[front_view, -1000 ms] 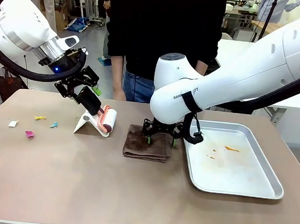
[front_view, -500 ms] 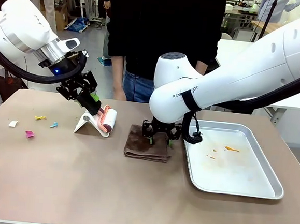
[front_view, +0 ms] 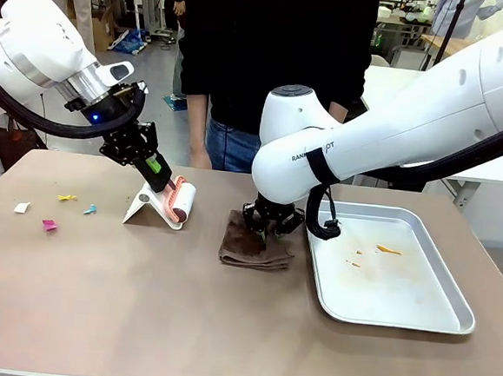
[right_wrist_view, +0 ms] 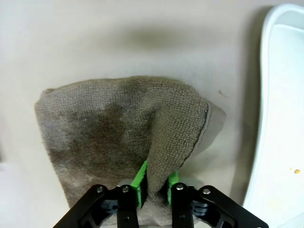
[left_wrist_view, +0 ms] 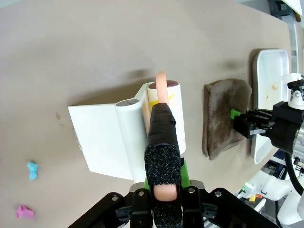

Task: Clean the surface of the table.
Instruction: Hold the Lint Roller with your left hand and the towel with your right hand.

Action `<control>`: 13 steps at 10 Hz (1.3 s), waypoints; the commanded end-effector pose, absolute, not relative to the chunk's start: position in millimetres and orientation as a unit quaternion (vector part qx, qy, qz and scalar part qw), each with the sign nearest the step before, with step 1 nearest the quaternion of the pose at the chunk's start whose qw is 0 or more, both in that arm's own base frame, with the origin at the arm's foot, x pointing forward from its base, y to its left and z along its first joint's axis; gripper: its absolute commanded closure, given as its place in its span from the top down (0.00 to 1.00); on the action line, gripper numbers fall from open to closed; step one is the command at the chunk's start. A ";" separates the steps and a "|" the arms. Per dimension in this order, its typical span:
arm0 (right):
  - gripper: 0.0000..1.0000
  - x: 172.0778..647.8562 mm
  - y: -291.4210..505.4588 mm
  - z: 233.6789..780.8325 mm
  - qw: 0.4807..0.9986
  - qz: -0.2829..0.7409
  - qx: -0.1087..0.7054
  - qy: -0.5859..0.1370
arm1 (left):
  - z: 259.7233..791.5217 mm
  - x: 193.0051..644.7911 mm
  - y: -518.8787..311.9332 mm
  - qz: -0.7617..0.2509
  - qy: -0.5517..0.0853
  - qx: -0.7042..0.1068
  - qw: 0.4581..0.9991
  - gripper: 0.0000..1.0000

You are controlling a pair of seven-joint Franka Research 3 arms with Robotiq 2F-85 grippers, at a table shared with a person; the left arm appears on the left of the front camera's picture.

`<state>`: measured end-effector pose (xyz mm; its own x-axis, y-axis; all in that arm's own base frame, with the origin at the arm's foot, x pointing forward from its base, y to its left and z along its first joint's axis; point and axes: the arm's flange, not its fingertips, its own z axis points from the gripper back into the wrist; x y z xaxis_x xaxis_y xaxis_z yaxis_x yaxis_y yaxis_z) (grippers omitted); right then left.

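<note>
Since a second ago, both hands are going from wide open to shut, and the cloth is bunching up.

- Left hand (front_view: 159, 168): clamping shut on the pink, foam-wrapped handle (left_wrist_view: 162, 128) of the lint roller (front_view: 181, 202), which is resting on its white stand (front_view: 144, 207).
- Right hand (front_view: 268, 231): pinching a raised fold of the brown cloth (front_view: 251, 251) between its green pads (right_wrist_view: 140, 183).
- Cloth: lying just beside the silver tray (front_view: 401, 278).
- Counter (front_view: 181, 313): taupe, spanning the foreground, carrying roller, cloth, tray and coloured paper scraps (front_view: 50, 224) towards its left end.
- Person (front_view: 270, 59): standing at the far edge.
</note>
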<state>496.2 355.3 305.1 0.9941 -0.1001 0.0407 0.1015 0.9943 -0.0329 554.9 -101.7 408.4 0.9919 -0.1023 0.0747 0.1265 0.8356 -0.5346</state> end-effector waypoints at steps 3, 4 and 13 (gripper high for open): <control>0.00 493.1 354.6 289.5 0.999 -0.046 -0.005 0.003 | 412.5 547.4 -103.9 -0.054 -0.033 -0.280 0.958 0.00; 0.00 492.7 354.7 289.7 0.999 -0.044 -0.001 0.003 | 413.6 546.5 -104.1 -0.056 -0.034 -0.282 0.957 0.00; 0.00 435.5 250.1 339.0 0.915 0.031 0.403 0.001 | 493.0 476.3 -61.4 -0.103 -0.130 -0.396 0.903 0.00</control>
